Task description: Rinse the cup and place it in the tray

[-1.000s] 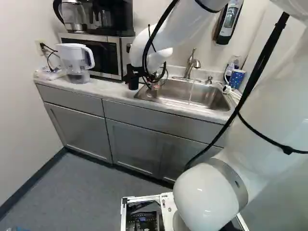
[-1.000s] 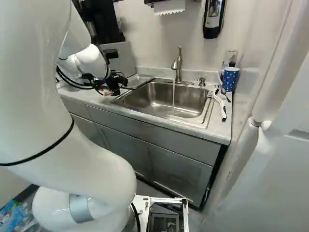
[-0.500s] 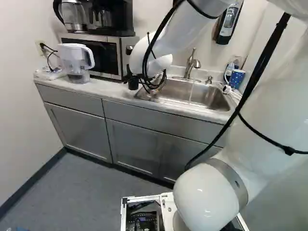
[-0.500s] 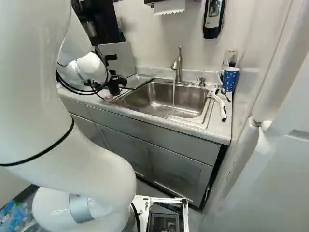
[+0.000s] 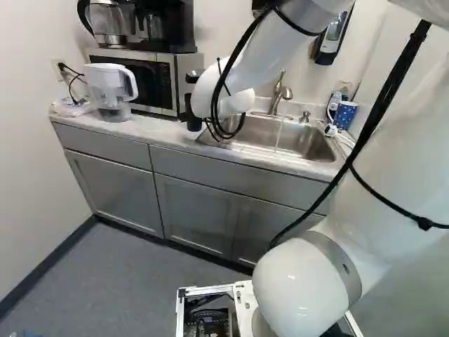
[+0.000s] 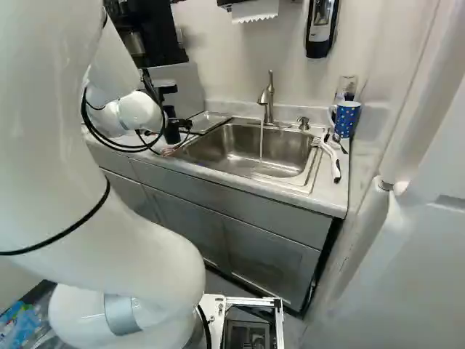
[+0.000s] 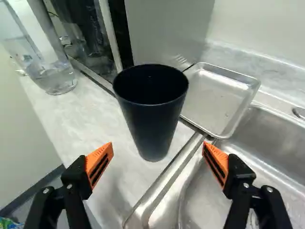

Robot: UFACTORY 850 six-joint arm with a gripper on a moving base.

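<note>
The gripper [image 7: 157, 144] stands nearest, its jaws well apart, with nothing held between them. Just ahead of it, the dark cup [image 7: 151, 109] is upright on the worktop [image 7: 90, 114], between the front edge and the microwave [image 5: 165, 77], close to the near end of the sink [image 6: 240, 149]. Neither finger touches it. Further on, past the cup, the metal tray [image 7: 219, 98] lies at the sink's back corner on the cup's side, beside the basin. Beyond the basin, at the worktop's back edge, the tap [image 6: 269, 98] is running, and its stream [image 6: 261, 142] falls into the sink.

The step in hand looks to be reaching for the cup; rinsing is still to do. The next move probably calls for easing forward with one finger on each side, closing on the wall, and lifting clear of the rim before going across to the water. The cup narrows towards its foot, so a low or uneven pinch could tip it. The finger on the sink side should also keep off the raised rim. After rinsing, the tray is a short carry back.
</note>
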